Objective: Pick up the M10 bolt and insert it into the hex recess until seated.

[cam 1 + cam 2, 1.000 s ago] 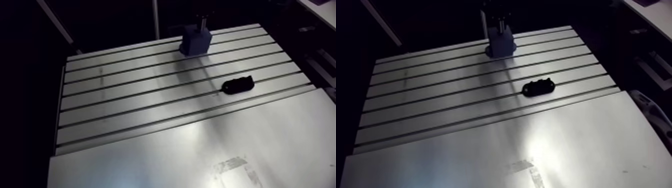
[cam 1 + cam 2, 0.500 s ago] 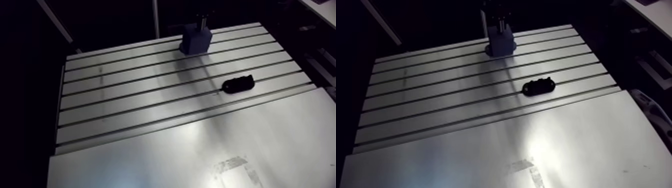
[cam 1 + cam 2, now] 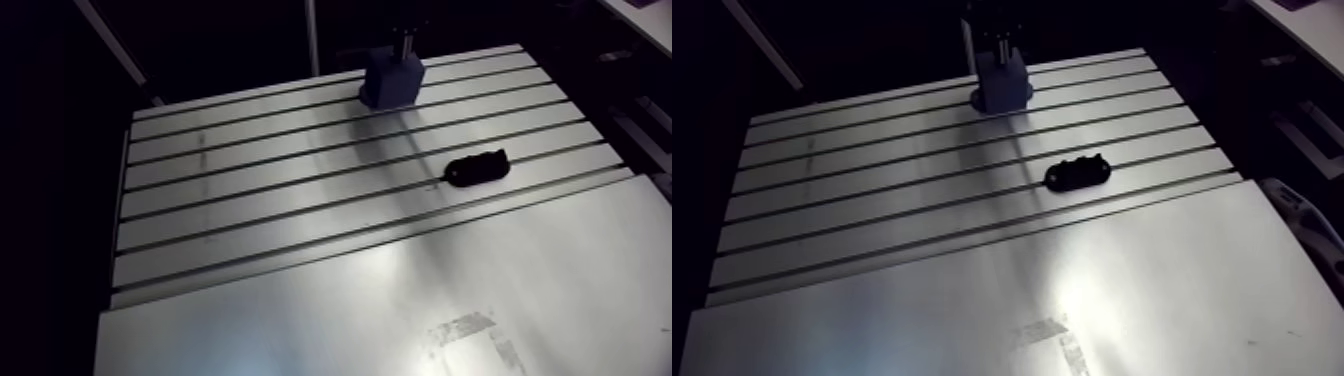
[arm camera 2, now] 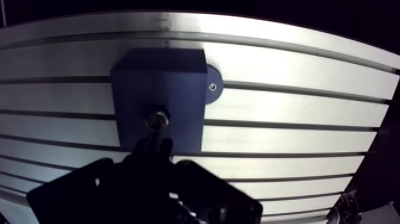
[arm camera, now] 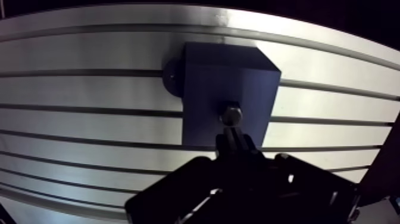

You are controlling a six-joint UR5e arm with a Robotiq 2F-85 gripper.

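Where the blue block (image 5: 208,77) stands near the far edge of the slotted counter (image 5: 89,59), the pincer (image 5: 237,144) hangs right over it, its dark fingers drawn close and pinching the shank of the M10 bolt (image 5: 231,114). The bolt's hex head meets the block's upper face near the middle; how deep it sits cannot be told. A round tab with a small screw (image 5: 172,75) juts from one side of the block, flat on the counter. A black oblong part (image 3: 1077,172) lies well apart from the block on the slotted surface.
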